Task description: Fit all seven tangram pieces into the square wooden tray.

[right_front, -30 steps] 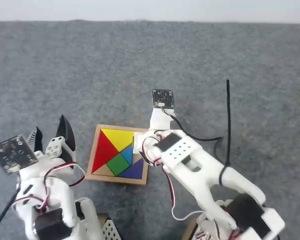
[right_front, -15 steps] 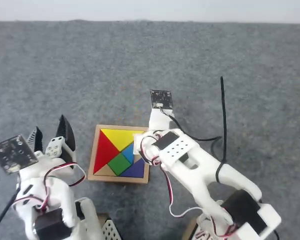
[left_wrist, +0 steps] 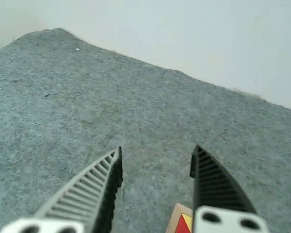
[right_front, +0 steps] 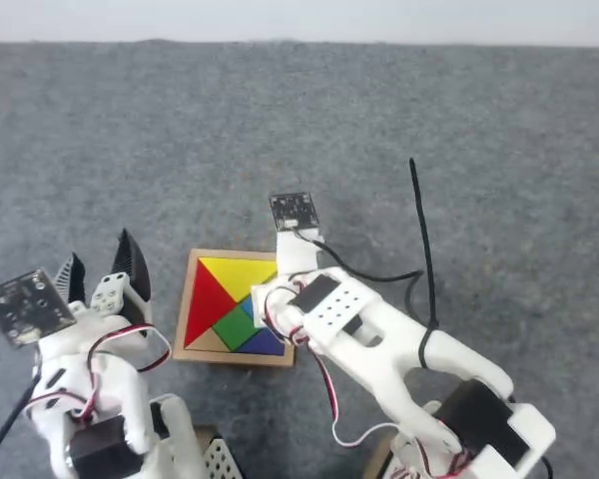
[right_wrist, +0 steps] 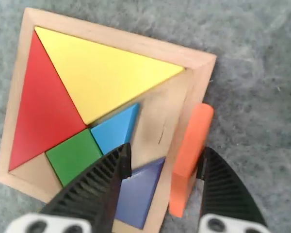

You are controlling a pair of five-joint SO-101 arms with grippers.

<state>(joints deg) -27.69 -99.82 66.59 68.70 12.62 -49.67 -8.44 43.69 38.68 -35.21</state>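
The square wooden tray [right_front: 230, 355] lies between the two arms. It holds a yellow triangle [right_wrist: 102, 73], a red triangle [right_wrist: 41, 107], a green square [right_wrist: 72, 155], a small blue triangle [right_wrist: 116, 131] and a purple piece [right_wrist: 138, 194]. An orange piece [right_wrist: 189, 150] rests tilted on the tray's rim [right_wrist: 116, 35], partly over the carpet. My right gripper [right_wrist: 165, 153] hangs open above it, one finger over the tray, the other outside the orange piece. My left gripper [left_wrist: 155, 160] is open and empty, near the tray's left side [right_front: 100, 254].
Bare wood shows in the tray beside the orange piece [right_wrist: 160, 121] and at one corner [right_wrist: 26, 170]. Grey carpet [right_front: 280, 120] stretches far back to a white wall. A black cable [right_front: 424, 239] trails from the right arm [right_front: 329, 304].
The right arm has swung left, farther over the tray's right side, and its cable followed. The tray shifted slightly left. The left arm kept still.
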